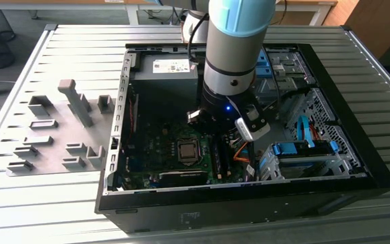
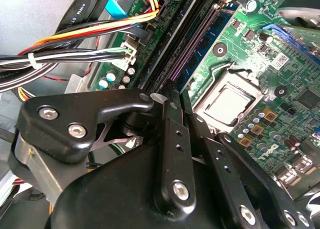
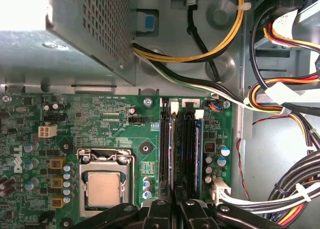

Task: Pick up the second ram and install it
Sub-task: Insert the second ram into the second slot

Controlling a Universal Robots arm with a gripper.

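On the ribbed table [image 1: 66, 46], the first wrist view shows the pincer [image 3: 176, 201] pressed together over memory slots [image 3: 180, 149].

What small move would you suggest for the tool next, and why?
Probably a slow, straight descent. In the first wrist view the tool hangs right over the black memory slots, in line with them, beside the processor.
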